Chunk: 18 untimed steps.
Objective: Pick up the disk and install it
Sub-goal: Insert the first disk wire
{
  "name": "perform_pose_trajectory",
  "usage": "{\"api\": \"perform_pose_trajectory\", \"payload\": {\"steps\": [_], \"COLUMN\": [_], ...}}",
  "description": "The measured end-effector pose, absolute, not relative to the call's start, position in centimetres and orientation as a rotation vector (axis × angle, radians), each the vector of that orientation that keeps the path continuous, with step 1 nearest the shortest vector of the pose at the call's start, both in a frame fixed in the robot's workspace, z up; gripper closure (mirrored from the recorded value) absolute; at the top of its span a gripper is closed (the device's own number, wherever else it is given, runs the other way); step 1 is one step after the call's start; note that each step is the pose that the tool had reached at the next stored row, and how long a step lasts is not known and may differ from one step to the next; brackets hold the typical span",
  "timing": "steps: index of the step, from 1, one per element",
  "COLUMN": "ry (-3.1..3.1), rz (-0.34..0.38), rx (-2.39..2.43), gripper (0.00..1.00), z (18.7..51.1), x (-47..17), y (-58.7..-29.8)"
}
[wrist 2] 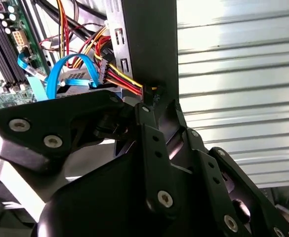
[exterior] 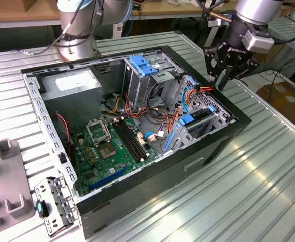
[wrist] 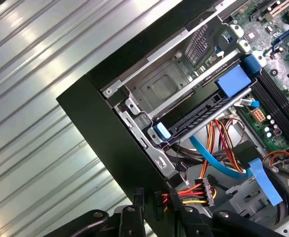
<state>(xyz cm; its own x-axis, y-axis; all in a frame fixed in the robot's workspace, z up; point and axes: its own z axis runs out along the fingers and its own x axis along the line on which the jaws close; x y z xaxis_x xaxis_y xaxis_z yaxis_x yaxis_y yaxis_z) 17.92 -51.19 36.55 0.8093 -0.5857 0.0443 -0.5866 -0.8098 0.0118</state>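
The disk sits in the lower bay of the grey drive cage at the case's right end in the exterior view. It is seen edge-on as a dark slab with blue rails. In the first wrist view the disk lies under the cage's silver top plate, with a blue rail end towards the case wall. My gripper hangs just above the case's right rim, up and to the right of the disk. It is partly open with nothing held. The gripper is close to a black power connector on red, yellow and black wires.
The open black case lies on a ribbed metal table. Inside are the motherboard, a grey power supply, a tall cage with a blue latch and loose blue and orange cables. A grey fixture stands at the left.
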Motion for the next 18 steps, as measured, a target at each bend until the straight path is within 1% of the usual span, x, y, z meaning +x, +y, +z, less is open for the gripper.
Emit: {"api": "perform_pose_trajectory", "payload": {"steps": [2, 3, 4, 12, 18], "ry": [-0.933, -0.925, -0.923, -0.922, -0.930], "rz": [0.060, 0.060, 0.060, 0.061, 0.061], "rx": [2.974, 2.977, 2.978, 2.977, 2.974], "gripper": [0.69, 0.82, 0.83, 0.83, 0.83], "z": [36.5, 36.6, 36.8, 37.1, 37.1], "x": [17.9, 17.9, 17.9, 17.9, 16.7], "y": [-51.2, -51.1, -51.1, -51.0, -51.0]}}
